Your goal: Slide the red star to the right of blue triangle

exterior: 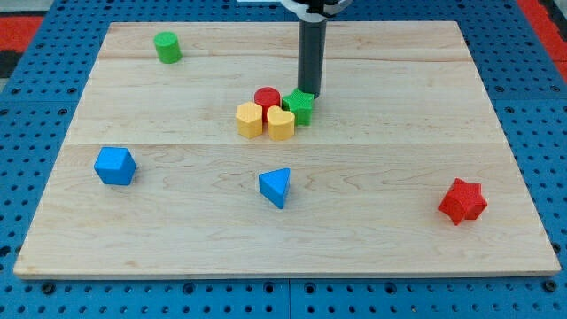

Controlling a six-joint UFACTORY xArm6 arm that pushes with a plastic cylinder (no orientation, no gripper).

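While my tip [311,94] rested against green star [300,107] in centre cluster, bare rod, nothing pinched, approach step seemed not yet begun. Red star [462,201] sat at view's lower right, well apart from blue triangle [275,186]. Next move likely called for rounding star's right side, pushing leftward.

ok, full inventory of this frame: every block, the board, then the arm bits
green cylinder: 1, green, board's top left
red cylinder: 1, red, centre cluster, back
green star: 1, green, cluster's right
yellow hexagon block: 1, yellow, cluster's front left
yellow heart: 1, yellow, cluster's front
blue cube: 1, blue, left
blue triangle: 1, blue, bottom centre
red star: 1, red, bottom right
wooden board: 1, light wood, fills view
pegboard base: 1, blue, around the board
my tip: 1, dark rod, just behind green star
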